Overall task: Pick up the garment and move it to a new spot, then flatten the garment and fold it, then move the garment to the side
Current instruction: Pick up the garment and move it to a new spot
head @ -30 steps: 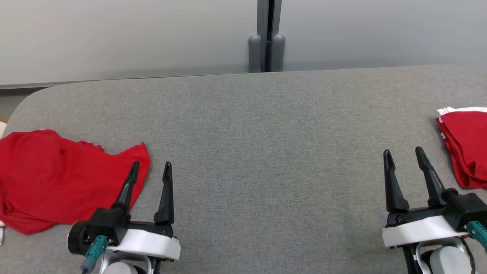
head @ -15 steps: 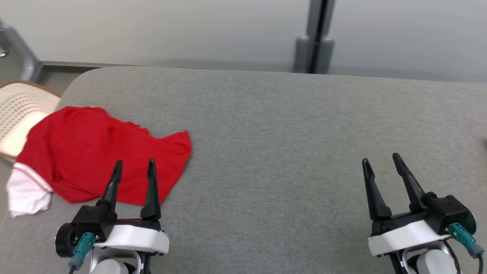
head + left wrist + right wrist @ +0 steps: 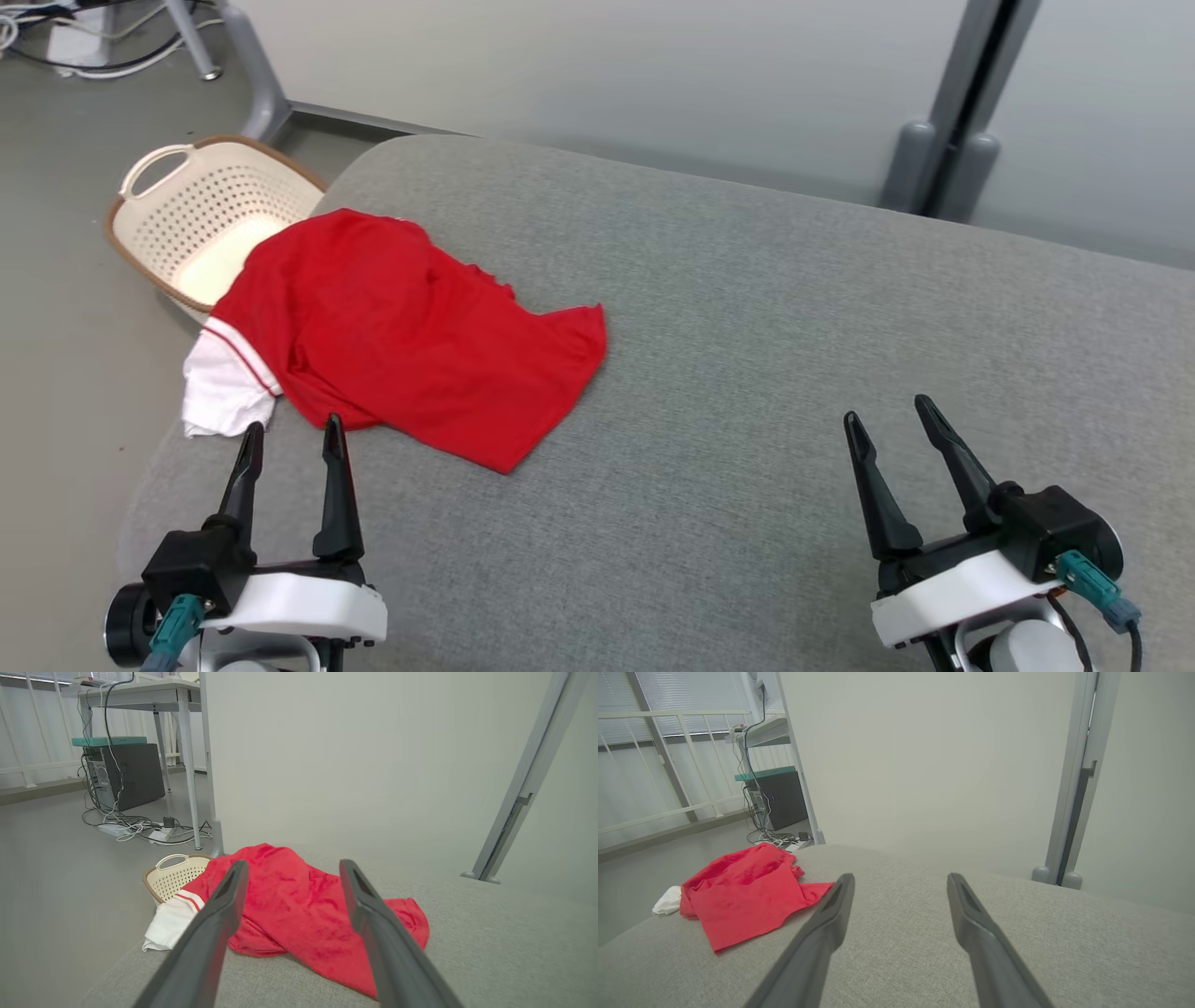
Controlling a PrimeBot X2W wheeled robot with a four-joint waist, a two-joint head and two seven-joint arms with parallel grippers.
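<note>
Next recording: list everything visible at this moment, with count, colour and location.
garment: one, red with a white sleeve, lying crumpled at the left end of the padded surface
padded surface: one, grey, spanning the work area
basket: one, cream with a brown rim, on the floor beyond the surface's left end
post: one, grey, against the pale wall behind the surface
desk: one, pale grey, far left of the room
computer tower: one, black, under the desk
cables: several, black and white, on the floor by the desk
left gripper: one, dark fingers, open, just short of the garment
right gripper: one, dark fingers, open, over bare surface
</note>
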